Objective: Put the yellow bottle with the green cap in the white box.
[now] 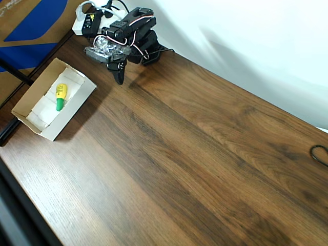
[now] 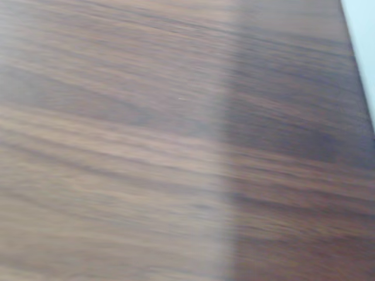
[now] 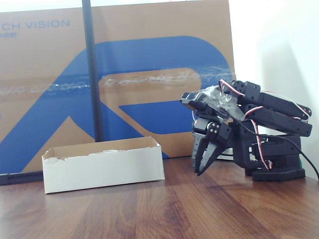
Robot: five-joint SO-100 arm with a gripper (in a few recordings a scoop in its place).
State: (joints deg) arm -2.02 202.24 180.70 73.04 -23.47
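Observation:
The yellow bottle with the green cap [image 1: 60,96] lies flat inside the white box [image 1: 77,102] at the table's left in the overhead view, cap toward the near end. In the fixed view the white box [image 3: 104,169] hides its contents behind its side wall. My black gripper [image 1: 119,77] hangs folded close to the arm's base, right of the box and apart from it. Its fingers point down at the table, and the gripper [image 3: 201,170] is shut with nothing held.
A large brown-and-blue carton [image 3: 149,74] stands behind the box, with a black pole [image 3: 92,74] in front of it. Cables and a white adapter [image 1: 82,23] lie by the arm's base. A black cable loop [image 1: 320,154] rests at the right edge. The wrist view looks at bare wood [image 2: 146,146].

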